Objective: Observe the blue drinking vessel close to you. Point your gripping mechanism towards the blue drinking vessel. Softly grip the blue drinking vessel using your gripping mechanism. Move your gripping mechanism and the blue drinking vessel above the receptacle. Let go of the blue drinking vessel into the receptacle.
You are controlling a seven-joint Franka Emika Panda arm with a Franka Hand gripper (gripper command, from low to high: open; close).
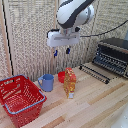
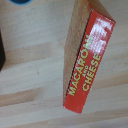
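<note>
The blue drinking vessel point(image 1: 47, 82) is a light-blue mug standing upright on the wooden table, its handle facing the exterior view's left. My gripper point(image 1: 61, 51) hangs high above the table, above and to the right of the mug, with its two dark fingers apart and nothing between them. The red receptacle point(image 1: 19, 98), a lattice basket with a blue rim, sits at the exterior view's left, close beside the mug. In the wrist view a blue sliver point(image 2: 21, 1) shows at the picture's edge; a dark finger shows at that view's left edge.
A macaroni and cheese box point(image 1: 70, 83) point(image 2: 87, 60) stands just right of the mug. A red cup point(image 1: 61, 76) sits behind the box. A black toaster oven point(image 1: 112, 56) with its door down occupies the exterior view's right.
</note>
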